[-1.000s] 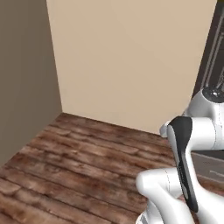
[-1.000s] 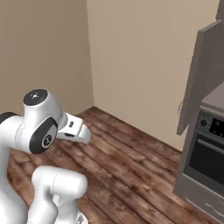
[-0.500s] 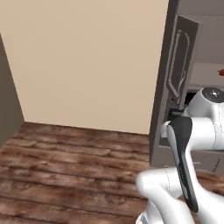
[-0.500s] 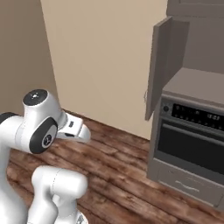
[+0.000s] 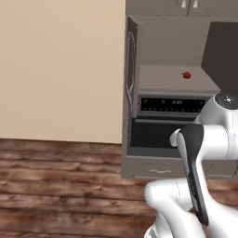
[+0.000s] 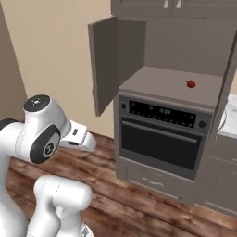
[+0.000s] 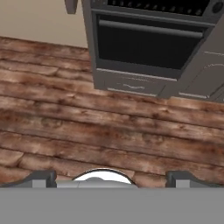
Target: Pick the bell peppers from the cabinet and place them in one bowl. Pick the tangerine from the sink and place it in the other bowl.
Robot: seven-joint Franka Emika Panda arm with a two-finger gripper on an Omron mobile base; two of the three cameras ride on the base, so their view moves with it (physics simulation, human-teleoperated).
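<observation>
One small red bell pepper [image 5: 186, 75] [image 6: 190, 84] sits toward the right of the shelf niche in the grey-brown cabinet [image 5: 162, 46] [image 6: 176, 41]. The niche's hinged door [image 6: 102, 69] stands swung open to the left. Below the shelf is the black built-in oven [image 6: 159, 134] [image 7: 144, 39] with its digital display. My gripper [image 7: 113, 179] points down at the wooden floor in front of the oven, far below the shelf. Its fingertips [image 7: 41, 177] are wide apart, open, with nothing between them. A second pepper, the bowls, the sink and the tangerine are out of view.
A drawer front [image 7: 131, 85] runs under the oven. Wooden floor [image 5: 60, 186] spreads between me and the cabinet. A beige wall [image 5: 60, 69] stands left of it. A pale counter edge [image 6: 229, 115] shows at the far right.
The whole picture has shifted: the camera swung from a bare wall corner to face the cabinet, which came in from the right. The arm's pose looks the same.
</observation>
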